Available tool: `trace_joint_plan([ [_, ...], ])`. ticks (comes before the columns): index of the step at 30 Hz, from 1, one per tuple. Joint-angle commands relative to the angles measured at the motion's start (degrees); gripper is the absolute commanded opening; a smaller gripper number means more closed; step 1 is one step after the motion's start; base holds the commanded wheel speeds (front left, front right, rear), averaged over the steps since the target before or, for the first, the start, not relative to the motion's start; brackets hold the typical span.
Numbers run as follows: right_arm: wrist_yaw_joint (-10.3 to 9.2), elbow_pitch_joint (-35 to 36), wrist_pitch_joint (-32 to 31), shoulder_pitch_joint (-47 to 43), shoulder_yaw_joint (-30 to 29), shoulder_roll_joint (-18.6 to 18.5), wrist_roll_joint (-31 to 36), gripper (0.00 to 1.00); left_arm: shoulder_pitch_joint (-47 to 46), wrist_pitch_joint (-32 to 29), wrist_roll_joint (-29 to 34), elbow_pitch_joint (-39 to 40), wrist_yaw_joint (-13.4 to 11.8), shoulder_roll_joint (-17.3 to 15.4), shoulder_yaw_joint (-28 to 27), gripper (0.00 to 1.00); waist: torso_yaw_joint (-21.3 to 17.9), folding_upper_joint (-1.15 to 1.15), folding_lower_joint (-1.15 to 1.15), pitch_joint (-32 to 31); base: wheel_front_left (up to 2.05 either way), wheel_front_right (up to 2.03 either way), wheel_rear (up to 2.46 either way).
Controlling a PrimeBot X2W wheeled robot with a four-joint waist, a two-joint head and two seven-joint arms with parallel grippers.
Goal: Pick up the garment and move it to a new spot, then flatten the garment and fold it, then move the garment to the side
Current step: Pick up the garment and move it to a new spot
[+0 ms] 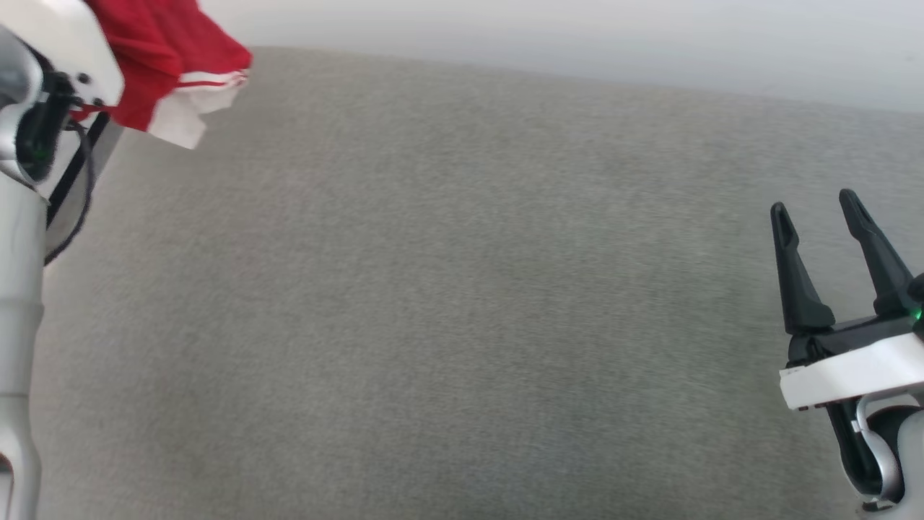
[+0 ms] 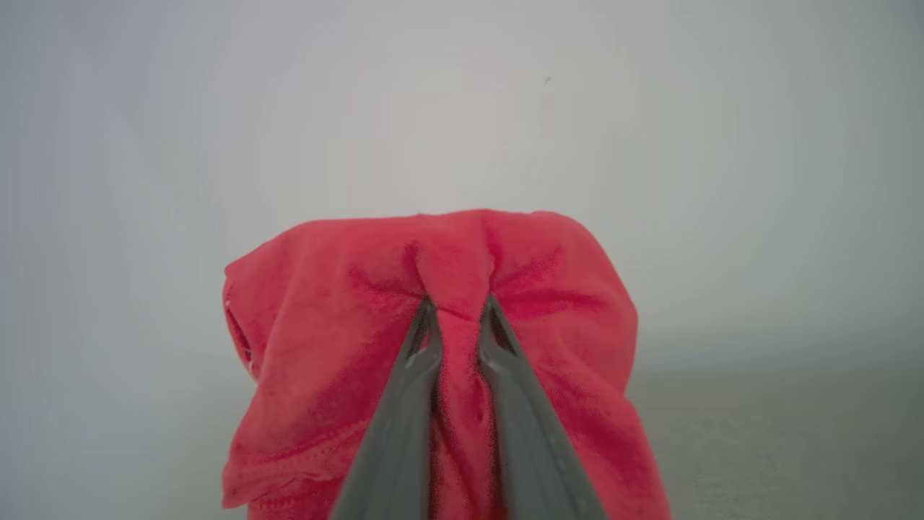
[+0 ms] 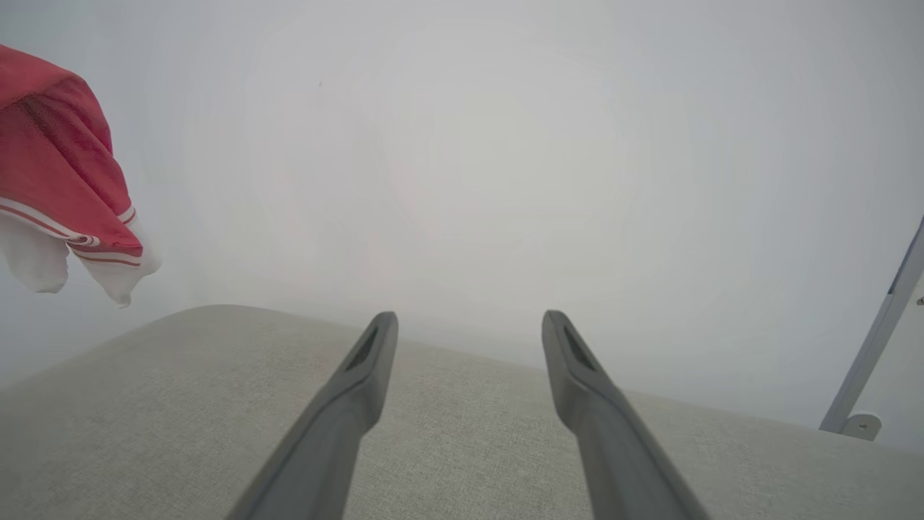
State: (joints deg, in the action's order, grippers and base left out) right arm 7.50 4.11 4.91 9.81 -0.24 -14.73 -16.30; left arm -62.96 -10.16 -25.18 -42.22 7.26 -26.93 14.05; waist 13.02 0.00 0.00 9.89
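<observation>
The garment [image 1: 162, 54], bright red with white sleeves and thin stripes, hangs in the air at the top left of the head view, above the grey padded surface [image 1: 462, 303]. In the left wrist view my left gripper [image 2: 458, 307] is shut on a pinched fold of the red garment [image 2: 325, 339], which drapes down around both fingers. My right gripper [image 1: 816, 209] stands open at the lower right with nothing between its fingers. From the right wrist view, the garment [image 3: 58, 166] dangles far to the left of my right gripper [image 3: 469, 321].
A pale wall [image 1: 577, 36] rises behind the grey surface's far edge. My left arm's pale forearm [image 1: 18, 325] runs down the left side of the head view. A slanted metal leg [image 3: 877, 339] stands at the right in the right wrist view.
</observation>
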Motion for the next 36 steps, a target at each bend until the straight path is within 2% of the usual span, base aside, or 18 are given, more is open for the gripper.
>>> trace_joint_plan([
  [1,-0.02,-0.08,0.43,-0.82,-0.35,0.51,0.52,1.00,1.34,-1.84,-0.71,3.33,0.14,-0.30,0.39,0.00,-1.46,0.00,0.00,-0.95,0.00,0.00,0.00],
  [5,-0.02,-0.32,1.03,-1.09,-1.68,1.54,1.13,1.00,5.39,-9.18,-1.94,15.16,-0.95,-1.04,1.12,0.00,-4.23,0.00,0.00,-1.64,0.00,0.00,0.00],
  [12,-0.02,-1.06,2.10,-2.00,-4.59,2.99,1.75,1.00,12.52,-20.58,-3.76,34.30,-4.77,-1.79,2.42,0.00,-9.75,0.00,0.00,-1.97,0.00,0.00,0.00],
  [20,-0.02,-1.70,2.99,-3.10,-7.01,4.63,2.31,1.00,19.89,-30.89,-5.34,47.73,-8.62,-0.46,6.31,0.00,-15.06,0.00,0.00,-1.62,0.00,0.00,0.00],
  [24,-0.02,-2.21,3.24,-3.29,-7.13,5.44,2.34,1.00,24.13,-34.25,-6.17,49.65,-9.87,0.73,9.13,0.00,-16.87,0.00,0.00,-1.29,0.00,0.00,0.00],
  [30,-0.02,-3.91,3.90,-3.50,-6.23,6.43,2.28,1.00,31.37,-37.34,-8.75,45.94,-11.03,2.80,13.00,0.00,-18.91,0.00,0.00,-0.98,0.00,0.00,0.00],
  [36,-0.02,-5.61,4.41,-2.75,-4.63,6.55,1.97,1.00,35.30,-35.84,-10.05,38.88,-9.87,4.83,15.10,0.00,-19.96,0.00,0.00,-0.88,0.00,0.00,0.00],
])
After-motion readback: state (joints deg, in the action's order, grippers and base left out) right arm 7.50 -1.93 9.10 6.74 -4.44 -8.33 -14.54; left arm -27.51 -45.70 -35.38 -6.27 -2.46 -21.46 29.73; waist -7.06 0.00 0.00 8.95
